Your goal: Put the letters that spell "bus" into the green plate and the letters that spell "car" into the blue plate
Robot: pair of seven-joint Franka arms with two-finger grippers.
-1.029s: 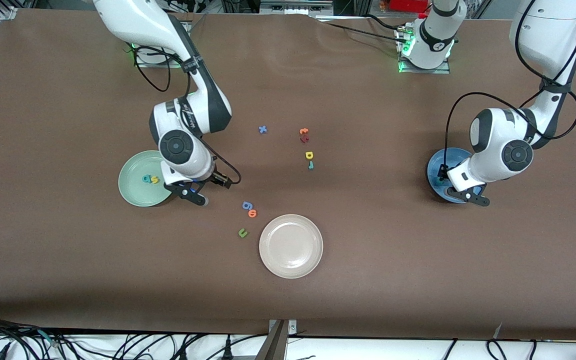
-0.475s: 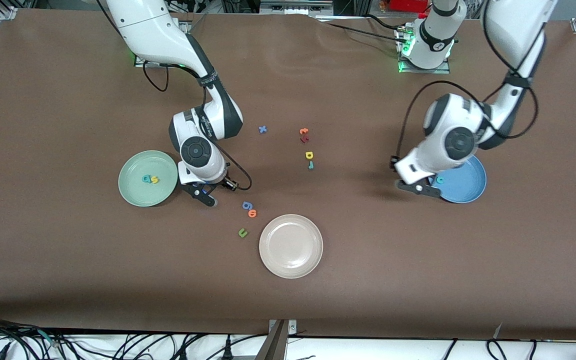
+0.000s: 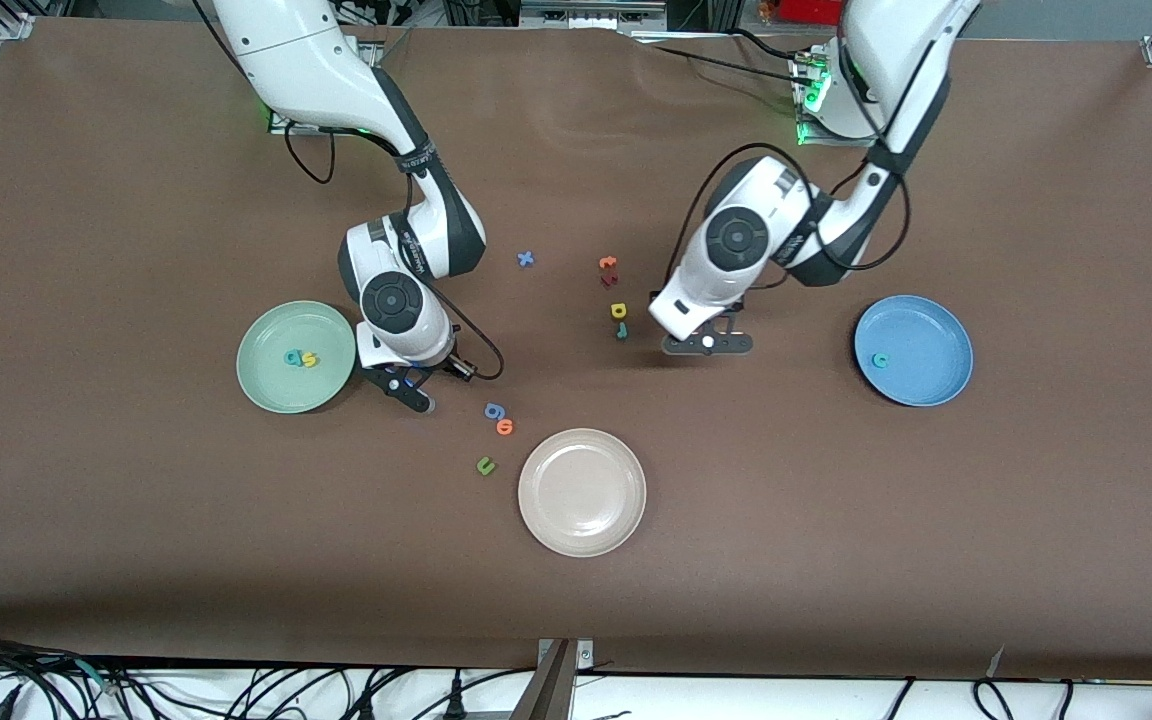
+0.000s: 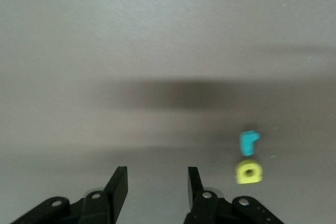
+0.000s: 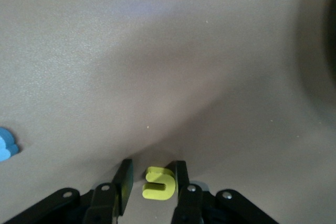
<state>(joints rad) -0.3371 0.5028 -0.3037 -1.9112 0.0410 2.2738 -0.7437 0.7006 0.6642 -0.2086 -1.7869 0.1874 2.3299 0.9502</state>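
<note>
Green plate holds teal "b" and yellow "s"; beside it right gripper low at table, fingers around yellow "u", grasp unconfirmed; yellow "a", teal "r" mid-table; left gripper near them, fingers apart, empty; blue plate holds teal "c".

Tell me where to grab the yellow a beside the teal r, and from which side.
Come from straight above: the yellow a lies flat on the table. Pinch the two edges facing the table's ends; the teal r sits close on its camera side and would likely block a finger. The open left gripper hovers next to it.
</note>
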